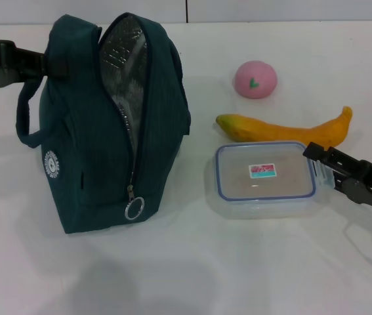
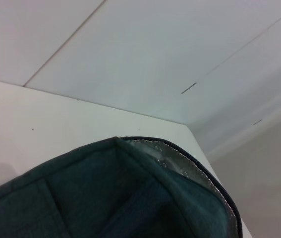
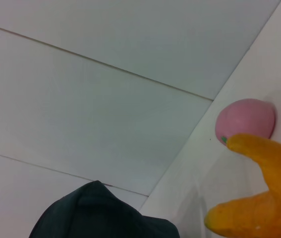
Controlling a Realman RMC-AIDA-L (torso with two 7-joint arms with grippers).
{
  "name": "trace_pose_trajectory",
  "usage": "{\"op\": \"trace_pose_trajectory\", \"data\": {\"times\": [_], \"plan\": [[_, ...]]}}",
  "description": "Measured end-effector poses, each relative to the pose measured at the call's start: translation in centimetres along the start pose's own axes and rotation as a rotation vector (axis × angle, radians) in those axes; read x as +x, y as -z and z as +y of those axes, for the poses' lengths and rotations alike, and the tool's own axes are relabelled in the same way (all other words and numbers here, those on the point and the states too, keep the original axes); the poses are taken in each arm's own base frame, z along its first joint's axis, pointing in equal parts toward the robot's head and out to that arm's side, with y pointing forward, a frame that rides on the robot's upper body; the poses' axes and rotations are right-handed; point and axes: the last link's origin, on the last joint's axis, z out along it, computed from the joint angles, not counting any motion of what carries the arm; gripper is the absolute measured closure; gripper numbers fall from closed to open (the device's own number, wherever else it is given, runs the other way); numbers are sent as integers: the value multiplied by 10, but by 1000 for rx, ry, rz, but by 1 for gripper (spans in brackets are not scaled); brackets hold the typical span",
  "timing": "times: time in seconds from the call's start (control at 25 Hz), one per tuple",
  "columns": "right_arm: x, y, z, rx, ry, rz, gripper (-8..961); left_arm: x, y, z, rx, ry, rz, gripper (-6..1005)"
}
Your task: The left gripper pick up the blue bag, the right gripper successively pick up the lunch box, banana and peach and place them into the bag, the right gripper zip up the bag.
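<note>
I take the blue bag (image 1: pixel 107 125) as my reference. It stands upright on the white tabletop (image 1: pixel 186 275), zip run down and mouth gaping, silver foil lining showing inside. The left claw (image 1: pixel 48 64) sits at the bag's upper far side, against the padded loop handle; it appears to be gripping that handle, and the fingers are clenched. The bag's base looks to be resting on the tabletop, so I judge the lifting step as barely begun at most.

Nothing has been loaded. To the bag's right, close beside it, the lunch box (image 1: pixel 264 178) lies flat with its lid on. Beyond the box, farther from me, lies the banana (image 1: pixel 284 130), and beyond that the peach (image 1: pixel 255 79). All three stand apart from the bag. The right claw (image 1: pixel 318 156) is at the box's far-right corner, away from the bag; it is grasping nothing that I can see, and it is open. Outstanding: box, banana, peach, then the zip.

Materials: the bag is dark teal ribbed fabric, soft-sided, with a metal ring pull (image 1: pixel 134 209) and a round white logo (image 1: pixel 52 165). The box is clear rigid plastic, rounded corners, blue-rimmed lid, small pink and blue label. The banana is long, curved, yellow-orange with darker ends. The peach is small, round, matte pink with a green mark.
</note>
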Motion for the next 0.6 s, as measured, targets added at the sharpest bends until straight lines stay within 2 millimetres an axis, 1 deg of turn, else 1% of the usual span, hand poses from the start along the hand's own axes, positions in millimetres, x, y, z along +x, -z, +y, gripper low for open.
{"op": "trace_pose_trajectory", "data": {"times": [0.6], "plan": [[2, 2, 5, -35, -2, 5, 267, 0, -1, 0, 1, -6, -2, 957]]}}
